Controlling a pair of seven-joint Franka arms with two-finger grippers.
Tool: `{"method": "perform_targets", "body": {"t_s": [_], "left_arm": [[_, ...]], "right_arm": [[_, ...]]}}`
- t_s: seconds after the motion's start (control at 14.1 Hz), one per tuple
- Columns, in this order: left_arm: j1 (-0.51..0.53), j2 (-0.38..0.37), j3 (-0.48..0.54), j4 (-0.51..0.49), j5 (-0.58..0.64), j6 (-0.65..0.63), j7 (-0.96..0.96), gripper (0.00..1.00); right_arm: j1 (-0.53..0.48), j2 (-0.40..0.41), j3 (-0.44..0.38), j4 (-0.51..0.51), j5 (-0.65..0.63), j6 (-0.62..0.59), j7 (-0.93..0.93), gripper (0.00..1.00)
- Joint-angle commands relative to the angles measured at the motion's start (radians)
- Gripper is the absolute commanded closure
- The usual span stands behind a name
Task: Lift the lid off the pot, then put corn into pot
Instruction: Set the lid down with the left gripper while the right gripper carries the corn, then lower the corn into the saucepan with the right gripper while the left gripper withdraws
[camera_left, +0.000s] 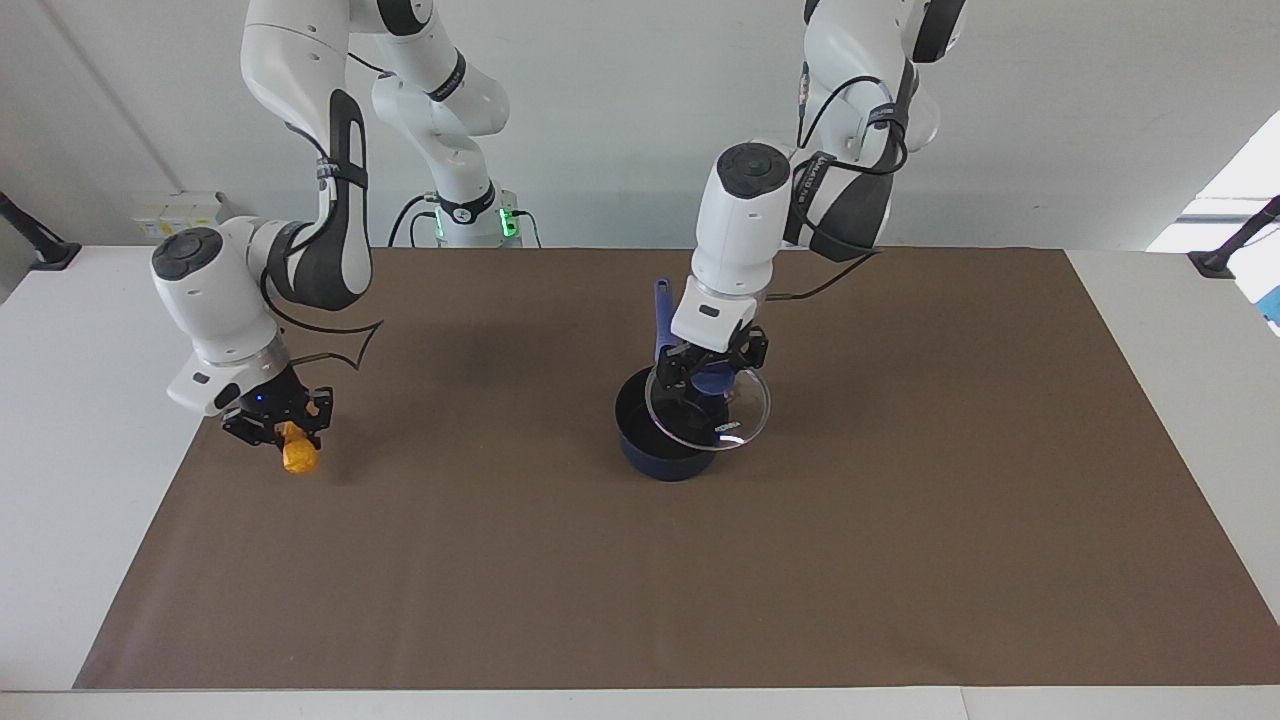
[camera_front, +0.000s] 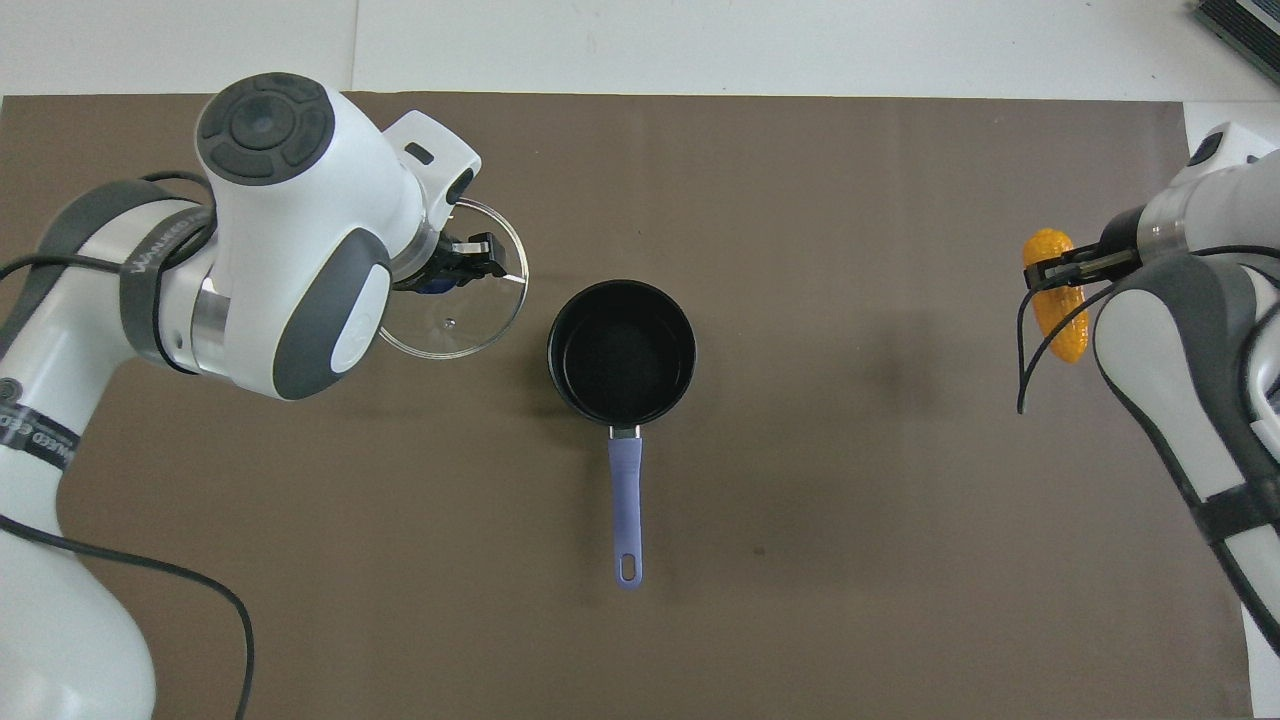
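Note:
The dark navy pot (camera_left: 660, 447) stands open at the mat's middle, its black inside bare (camera_front: 621, 350), its long blue handle (camera_front: 625, 500) pointing toward the robots. My left gripper (camera_left: 712, 375) is shut on the blue knob of the clear glass lid (camera_left: 738, 418) and holds it tilted in the air, off the pot toward the left arm's end; the overhead view shows the lid (camera_front: 470, 320) under the gripper (camera_front: 440, 272). My right gripper (camera_left: 283, 428) is shut on the yellow-orange corn (camera_left: 298, 457) and holds it well above the mat at the right arm's end; the corn (camera_front: 1060, 305) also shows in the overhead view.
A brown mat (camera_left: 640, 600) covers most of the white table (camera_left: 90, 400). The corn hangs near the mat's edge at the right arm's end. A small white box (camera_left: 180, 215) sits by the wall.

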Motion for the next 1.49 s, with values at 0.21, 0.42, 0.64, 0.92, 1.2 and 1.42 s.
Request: {"method": "perform_targets", "body": {"t_s": [0.21, 0.42, 0.64, 0.92, 1.2, 1.42], "left_arm": [[0.167, -0.102, -0.012, -0.181, 0.011, 0.073, 0.298, 1.0], [0.241, -0.158, -0.012, -0.319, 0.011, 0.189, 0.432, 1.0], [0.315, -0.162, -0.012, -0.371, 0.011, 0.248, 0.545, 1.0], [0.389, -0.164, -0.012, -0.45, 0.011, 0.323, 0.667, 1.0], [0.421, -0.162, -0.012, -0.534, 0.01, 0.401, 0.722, 1.0], [0.425, -0.158, -0.012, -0.583, 0.01, 0.45, 0.739, 1.0]], "right_arm": [[0.027, -0.015, 0.159, 0.028, -0.017, -0.003, 0.245, 1.0], [0.131, -0.02, 0.165, 0.029, -0.017, -0.001, 0.434, 1.0], [0.241, -0.013, 0.167, 0.006, -0.013, 0.002, 0.552, 1.0], [0.289, 0.011, 0.167, 0.008, 0.003, 0.121, 0.653, 1.0], [0.38, 0.082, 0.167, 0.009, 0.003, 0.23, 0.716, 1.0], [0.398, 0.085, 0.167, 0.011, 0.004, 0.276, 0.726, 1.0]]}}
